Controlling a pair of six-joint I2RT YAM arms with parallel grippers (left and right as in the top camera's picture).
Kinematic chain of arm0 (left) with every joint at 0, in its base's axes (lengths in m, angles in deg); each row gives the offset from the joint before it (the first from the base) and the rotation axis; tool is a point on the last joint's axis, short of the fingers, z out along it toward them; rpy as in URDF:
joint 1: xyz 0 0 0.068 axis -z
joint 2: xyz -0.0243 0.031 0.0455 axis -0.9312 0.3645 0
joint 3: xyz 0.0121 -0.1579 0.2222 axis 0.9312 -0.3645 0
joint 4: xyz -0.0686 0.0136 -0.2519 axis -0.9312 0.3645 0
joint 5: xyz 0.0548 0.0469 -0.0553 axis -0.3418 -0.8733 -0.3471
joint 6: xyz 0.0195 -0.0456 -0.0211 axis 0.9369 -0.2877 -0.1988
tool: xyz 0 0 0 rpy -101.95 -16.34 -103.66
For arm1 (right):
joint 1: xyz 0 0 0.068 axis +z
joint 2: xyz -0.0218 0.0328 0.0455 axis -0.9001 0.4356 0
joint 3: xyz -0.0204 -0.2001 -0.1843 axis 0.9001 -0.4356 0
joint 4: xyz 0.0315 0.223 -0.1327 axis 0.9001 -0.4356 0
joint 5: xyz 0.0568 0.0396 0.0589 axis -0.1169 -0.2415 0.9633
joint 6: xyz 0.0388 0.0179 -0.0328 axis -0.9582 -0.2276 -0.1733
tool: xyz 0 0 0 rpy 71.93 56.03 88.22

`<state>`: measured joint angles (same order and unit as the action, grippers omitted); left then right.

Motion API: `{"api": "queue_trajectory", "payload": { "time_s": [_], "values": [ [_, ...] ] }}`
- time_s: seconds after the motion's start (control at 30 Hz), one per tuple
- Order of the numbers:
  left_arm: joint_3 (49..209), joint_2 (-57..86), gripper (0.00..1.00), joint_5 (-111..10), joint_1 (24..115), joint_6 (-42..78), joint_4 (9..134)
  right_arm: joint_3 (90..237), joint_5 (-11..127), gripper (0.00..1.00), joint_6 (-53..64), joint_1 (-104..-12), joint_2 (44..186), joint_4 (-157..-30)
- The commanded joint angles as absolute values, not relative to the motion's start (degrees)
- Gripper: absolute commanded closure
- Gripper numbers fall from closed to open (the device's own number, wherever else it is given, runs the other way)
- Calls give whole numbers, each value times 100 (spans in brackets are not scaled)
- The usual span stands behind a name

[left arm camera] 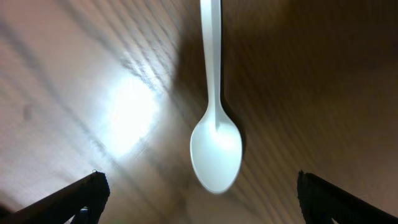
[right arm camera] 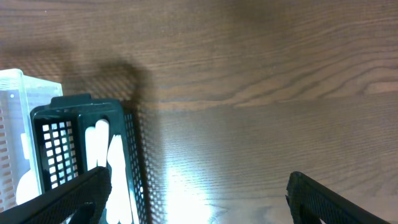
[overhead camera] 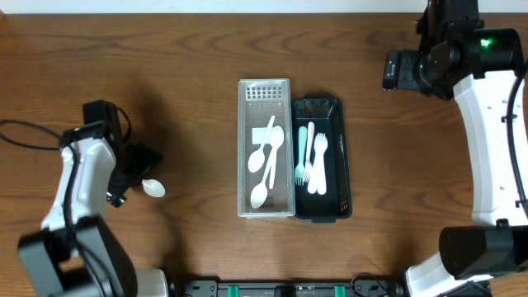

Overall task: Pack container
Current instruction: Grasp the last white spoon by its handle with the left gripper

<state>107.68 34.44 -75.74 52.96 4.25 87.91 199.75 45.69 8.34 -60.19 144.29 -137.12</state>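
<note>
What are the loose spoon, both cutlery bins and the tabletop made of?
The spoon looks like white plastic: smooth, slightly glossy, thin moulded handle. The clear bin is likely whitish translucent plastic, with a perforated grid at one end. The black basket is probably plastic, with moulded lattice walls. The tabletop shows wood grain with a sheen; solid, veneer or laminate, can't tell.

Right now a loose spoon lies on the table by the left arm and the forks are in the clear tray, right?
Not quite: the overhead view shows the forks in the black basket; the clear tray holds spoons. The loose spoon is as stated.
</note>
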Motion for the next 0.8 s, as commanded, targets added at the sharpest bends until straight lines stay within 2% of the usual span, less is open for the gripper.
{"api": "queue_trajectory", "payload": {
  "time_s": [0.0, 0.57, 0.77],
  "values": [
    [10777, 3835, 1, -7406, 5266, 587, 8625, 19951, 4527, 7, 967, -6051, 14436, -13717],
    [10777, 5064, 1, -7222, 5187, 587, 7851, 19951, 4525, 6, 1153, -6051, 14436, -13741],
    [10777, 5136, 26, -7209, 5117, 587, 7899, 19951, 4527, 5, 1153, -6051, 14436, -13736]
  ]
}}
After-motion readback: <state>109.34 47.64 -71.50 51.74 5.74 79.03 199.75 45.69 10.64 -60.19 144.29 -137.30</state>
